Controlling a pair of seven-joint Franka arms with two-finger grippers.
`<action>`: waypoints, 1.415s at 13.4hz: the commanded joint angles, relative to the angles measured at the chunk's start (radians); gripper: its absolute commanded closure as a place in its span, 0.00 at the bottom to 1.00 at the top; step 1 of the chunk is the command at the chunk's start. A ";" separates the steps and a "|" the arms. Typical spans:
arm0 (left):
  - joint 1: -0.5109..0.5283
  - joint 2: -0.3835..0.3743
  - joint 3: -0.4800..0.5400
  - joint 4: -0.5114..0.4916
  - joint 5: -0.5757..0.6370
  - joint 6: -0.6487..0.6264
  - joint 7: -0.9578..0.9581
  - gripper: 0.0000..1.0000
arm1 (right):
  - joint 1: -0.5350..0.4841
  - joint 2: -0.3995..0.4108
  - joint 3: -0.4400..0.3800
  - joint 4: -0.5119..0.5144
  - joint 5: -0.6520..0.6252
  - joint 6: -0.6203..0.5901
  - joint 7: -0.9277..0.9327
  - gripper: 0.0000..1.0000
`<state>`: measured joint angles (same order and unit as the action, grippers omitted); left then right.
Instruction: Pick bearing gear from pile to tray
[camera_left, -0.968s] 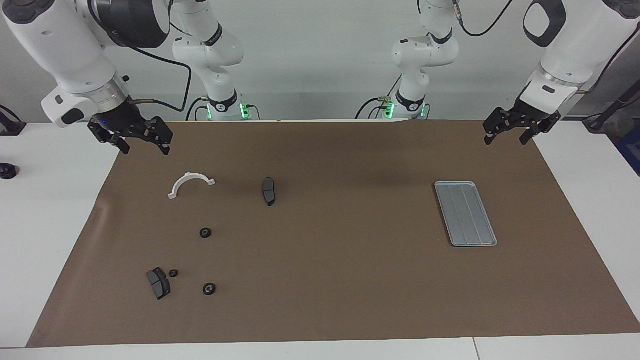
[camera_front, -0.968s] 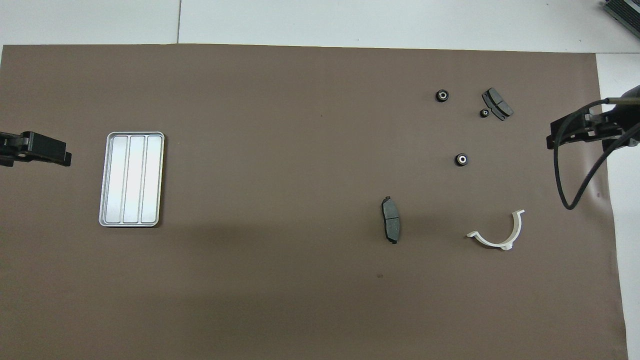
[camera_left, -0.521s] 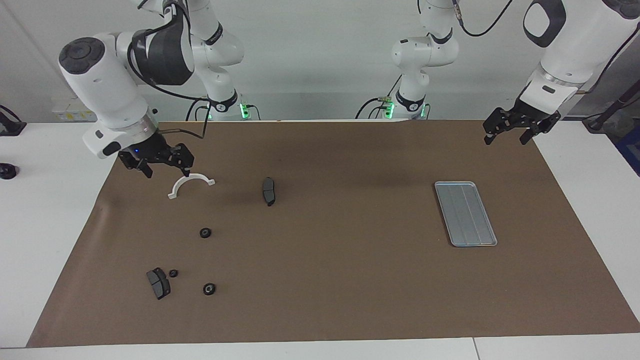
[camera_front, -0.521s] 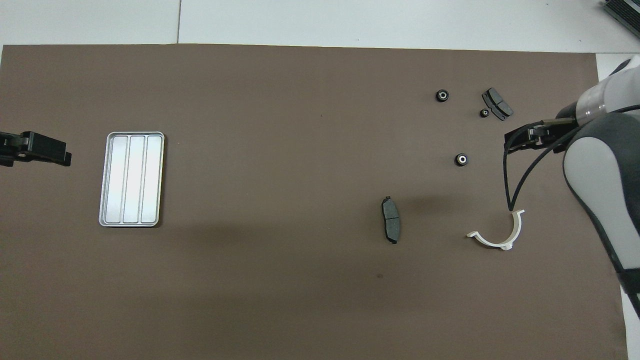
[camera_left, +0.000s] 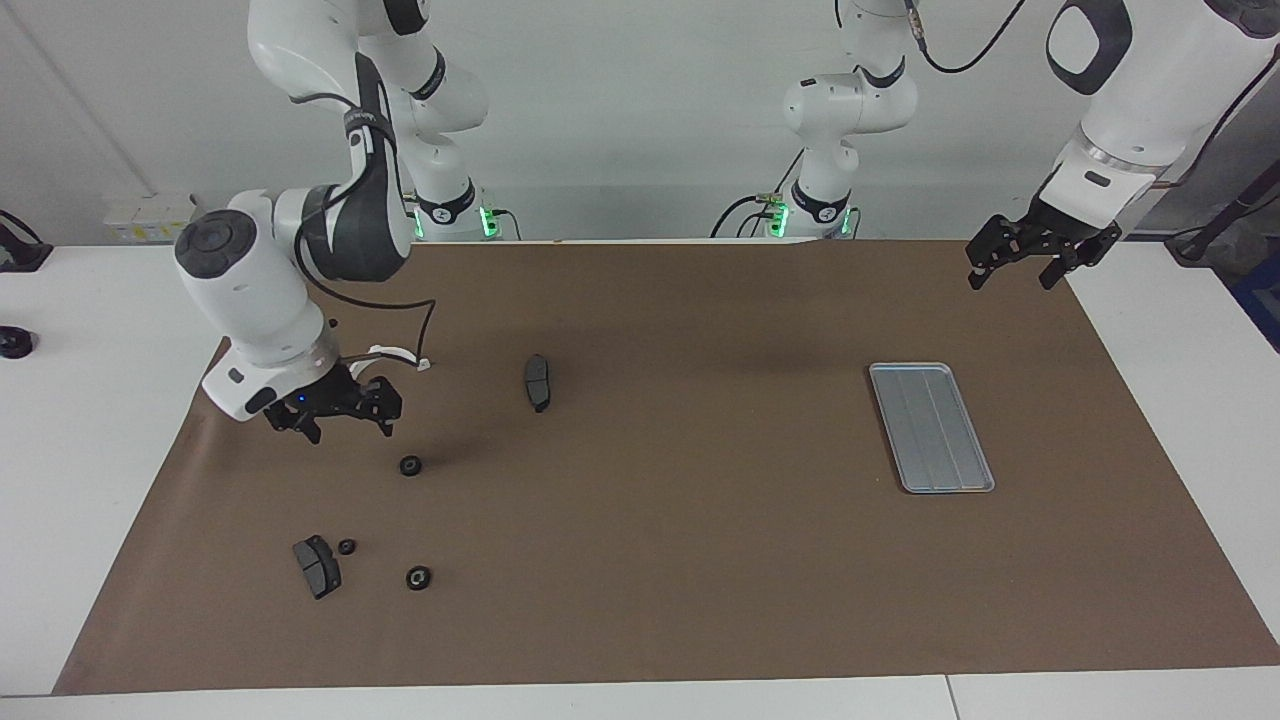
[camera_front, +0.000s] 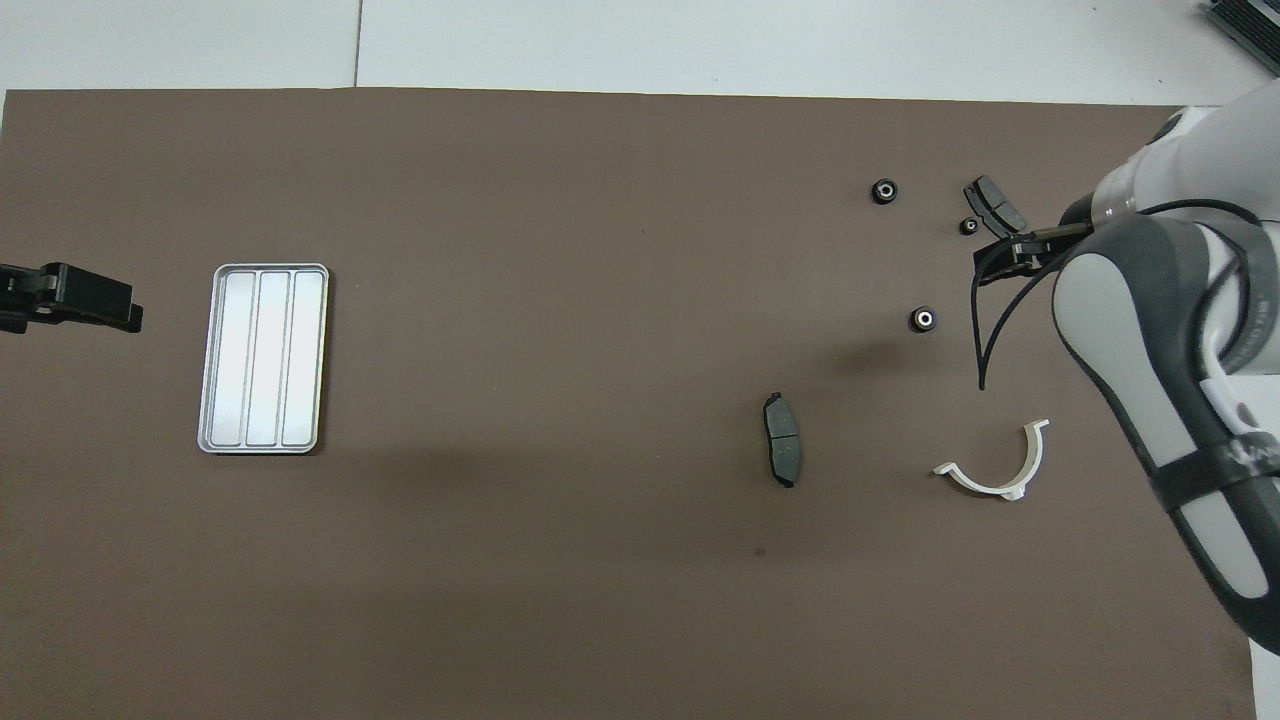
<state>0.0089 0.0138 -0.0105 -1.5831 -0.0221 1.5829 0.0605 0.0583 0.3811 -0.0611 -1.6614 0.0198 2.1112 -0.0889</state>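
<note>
The pile lies toward the right arm's end of the brown mat: three small black rings (camera_left: 410, 466) (camera_left: 418, 577) (camera_left: 347, 546), two dark brake pads (camera_left: 317, 566) (camera_left: 538, 382) and a white half-ring bracket (camera_left: 400, 354), partly hidden by the right arm. My right gripper (camera_left: 345, 428) is open and empty, above the mat near the rings. The silver tray (camera_left: 930, 427) is empty, toward the left arm's end. My left gripper (camera_left: 1030, 268) is open and waits over the mat's edge.
The brown mat (camera_left: 660, 560) covers most of the white table. The right arm's forearm (camera_front: 1150, 330) hangs over the mat's edge beside the bracket (camera_front: 995, 472). The tray (camera_front: 263, 358) lies beside the left gripper (camera_front: 70, 300) in the overhead view.
My right arm has swung from the mat's edge inward and lowered toward the nearest ring. The left arm and all the parts have not moved.
</note>
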 joint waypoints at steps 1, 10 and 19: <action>0.009 -0.026 -0.003 -0.028 -0.004 -0.001 0.010 0.00 | -0.006 0.102 0.004 0.055 0.005 0.081 -0.031 0.00; 0.009 -0.026 -0.003 -0.028 -0.004 -0.001 0.010 0.00 | 0.040 0.274 0.004 0.176 -0.006 0.211 -0.026 0.00; 0.009 -0.026 -0.003 -0.028 -0.004 -0.001 0.010 0.00 | 0.057 0.355 0.012 0.261 -0.006 0.329 -0.032 0.16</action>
<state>0.0089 0.0139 -0.0105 -1.5831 -0.0221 1.5829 0.0605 0.1257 0.7136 -0.0550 -1.4303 0.0182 2.4167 -0.0922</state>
